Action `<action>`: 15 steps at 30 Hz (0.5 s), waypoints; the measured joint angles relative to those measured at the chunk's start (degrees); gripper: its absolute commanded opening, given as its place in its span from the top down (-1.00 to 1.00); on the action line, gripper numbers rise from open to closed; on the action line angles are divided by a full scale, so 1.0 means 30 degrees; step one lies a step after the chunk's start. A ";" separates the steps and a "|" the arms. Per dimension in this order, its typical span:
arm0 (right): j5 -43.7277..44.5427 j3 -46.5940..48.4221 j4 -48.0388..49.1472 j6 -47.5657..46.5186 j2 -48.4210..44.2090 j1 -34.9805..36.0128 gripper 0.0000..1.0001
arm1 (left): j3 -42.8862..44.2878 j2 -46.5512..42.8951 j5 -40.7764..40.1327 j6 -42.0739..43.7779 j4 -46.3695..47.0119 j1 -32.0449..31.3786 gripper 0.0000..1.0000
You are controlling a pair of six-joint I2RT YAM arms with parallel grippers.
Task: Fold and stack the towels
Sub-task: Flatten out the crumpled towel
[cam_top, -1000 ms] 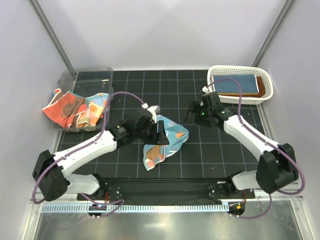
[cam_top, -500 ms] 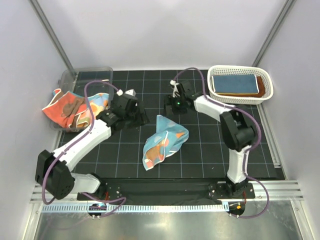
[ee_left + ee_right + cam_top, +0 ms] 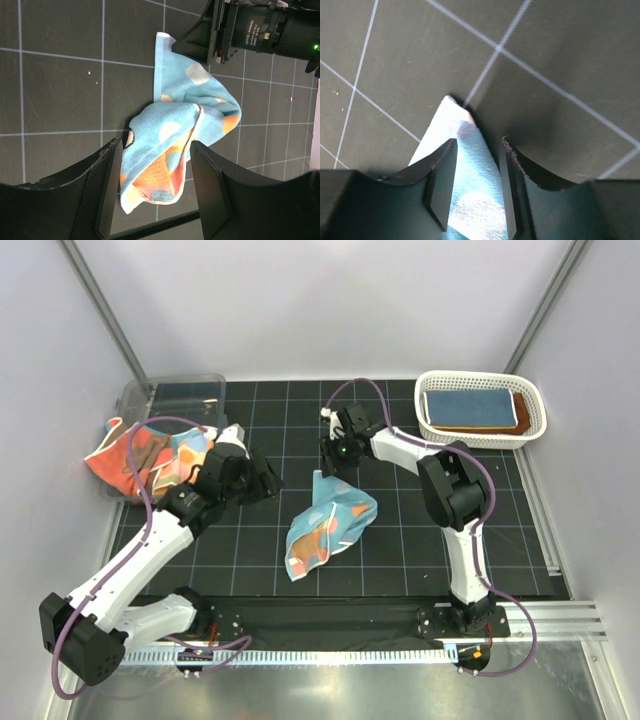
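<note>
I count five towels: one polka-dotted towel [image 3: 330, 525] in the middle of the desk [image 3: 420, 540], a coral-red towel [image 3: 120, 458] and a second dotted towel [image 3: 190, 452] at the one clear bin [image 3: 175, 395], and a blue towel [image 3: 470, 406] and a rust-brown towel [image 3: 521, 412] in the one white basket [image 3: 480, 438]. The arms are two: left arm [image 3: 140, 560], right arm [image 3: 455, 490].

Right jaws fill the bottom of the frame: two dark fingers [image 3: 440, 180] rise from lower left and lower right, tips near mid-height. Between them is a corner of a light-blue towel [image 3: 476, 172]. Its pointed tip sits just above centre, slightly left. The cloth widens downward and runs off the bottom edge. There is a pale round dot low between the fingers and a fainter one near the tip. More cloth shows beside the finger on the frame's left. The jaws stand apart astride the corner; contact with the cloth is unclear. The dark counter [image 3: 570, 60] lies behind, with thin white grid lines [image 3: 547, 87] crossing at upper middle.
</note>
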 measured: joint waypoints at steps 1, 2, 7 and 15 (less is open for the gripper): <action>-0.0007 0.0000 -0.0007 -0.0051 0.0051 0.0117 0.24 | -0.0029 -0.0007 -0.0015 0.0000 0.0015 0.0000 -0.21; 0.0000 0.0036 -0.0007 -0.0102 0.0073 0.0219 0.39 | -0.0066 0.0000 -0.0015 0.0000 0.0029 0.0000 -0.21; 0.0262 0.0102 -0.0036 -0.0138 0.0219 0.0947 0.98 | -0.0430 0.0000 -0.0022 0.0000 0.0138 0.0000 -0.23; 0.3344 -0.2463 -0.1326 0.1676 -0.5355 0.1217 0.98 | 0.0539 0.1435 0.0423 0.0969 0.0532 0.1421 -0.36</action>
